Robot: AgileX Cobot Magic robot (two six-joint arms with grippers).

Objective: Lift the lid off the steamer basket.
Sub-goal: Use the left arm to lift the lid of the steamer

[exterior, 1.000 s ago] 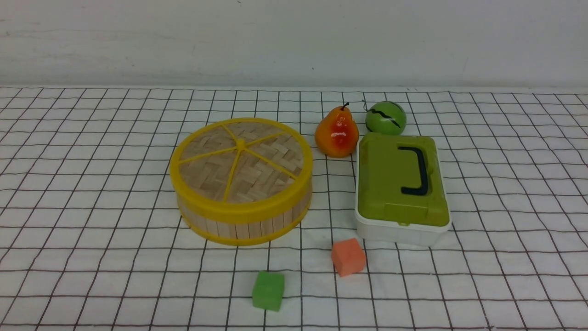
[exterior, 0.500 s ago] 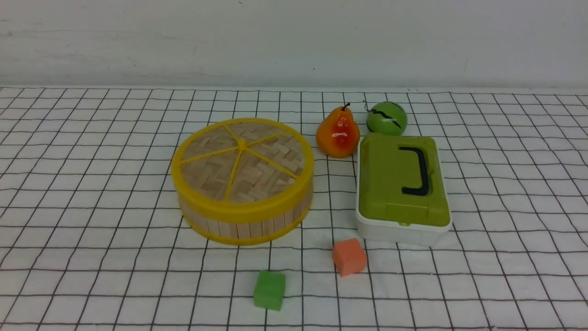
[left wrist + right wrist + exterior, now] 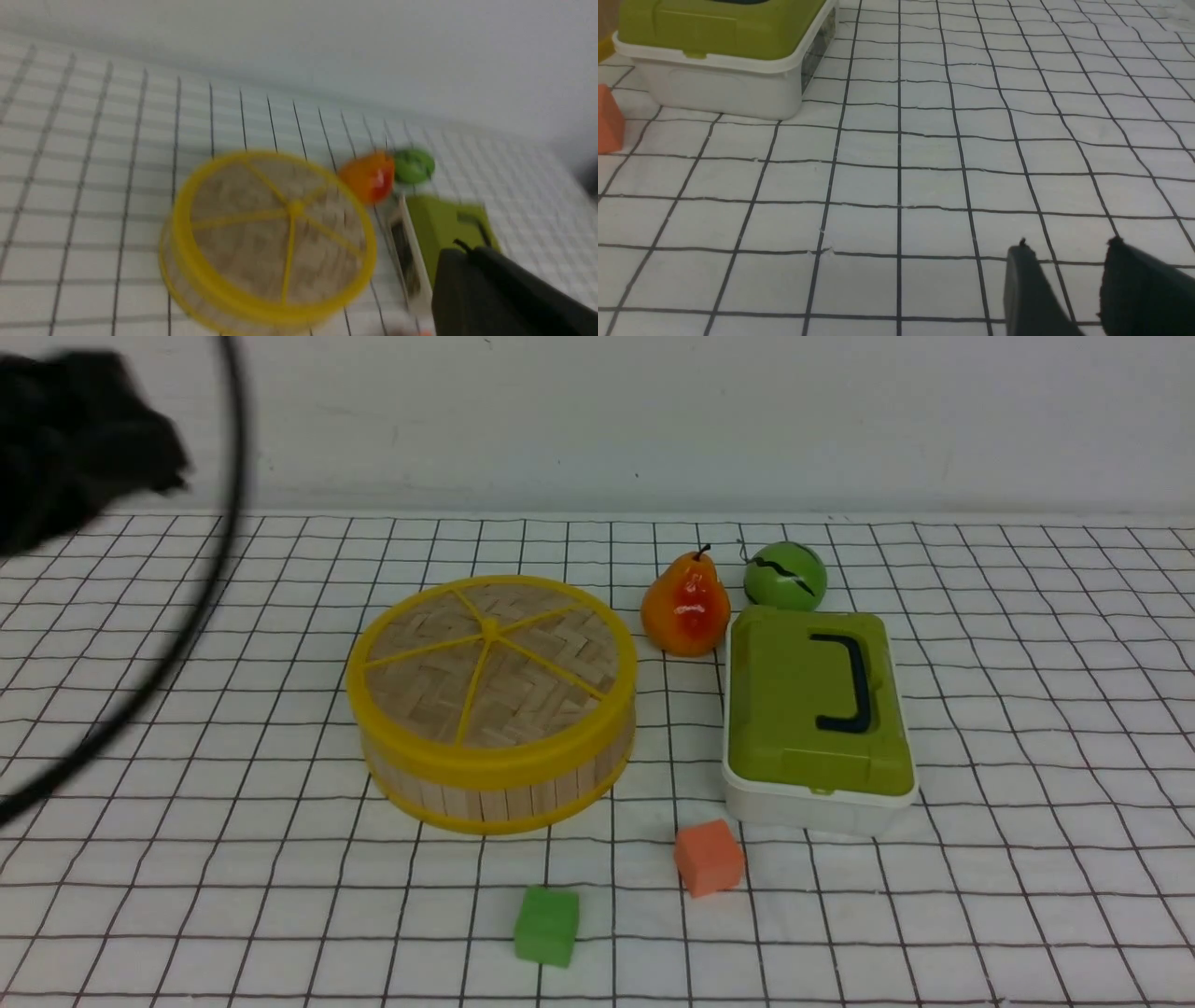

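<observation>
The lid [image 3: 490, 663] sits flat on the steamer basket [image 3: 495, 793], closing it, its yellow rim flush with the basket's top and its five spokes meeting at the hub. The basket stands upright on the checked cloth [image 3: 1027, 756], a little left of the middle of the front view. Nothing touches lid or basket.

Taking the basket as the clock's centre in the front view, a pear [image 3: 686, 607] stands near at 2 o'clock, with a green ball [image 3: 784, 576] just beyond it. At 3 o'clock lies a white box [image 3: 803, 807] with a green top [image 3: 794, 700] and a black handle [image 3: 854, 686], close beside the basket but apart from it. An orange cube [image 3: 709, 857] rests at 4 o'clock, near the box's front edge. A green cube [image 3: 546, 924] rests at 6 o'clock.

At 10 o'clock, well apart, the left arm [image 3: 75, 439] shows as a black blur in front of the wall, with a cable [image 3: 210, 579] curving down from it.

In the blurred left wrist view the left gripper [image 3: 462, 261] hangs above the scene, fingers pressed together on nothing, clear of the lid [image 3: 280, 233].

The right gripper [image 3: 1069, 245] hovers over bare cloth with its fingers [image 3: 1020, 280] spread and empty, well apart from the box [image 3: 719, 88].
</observation>
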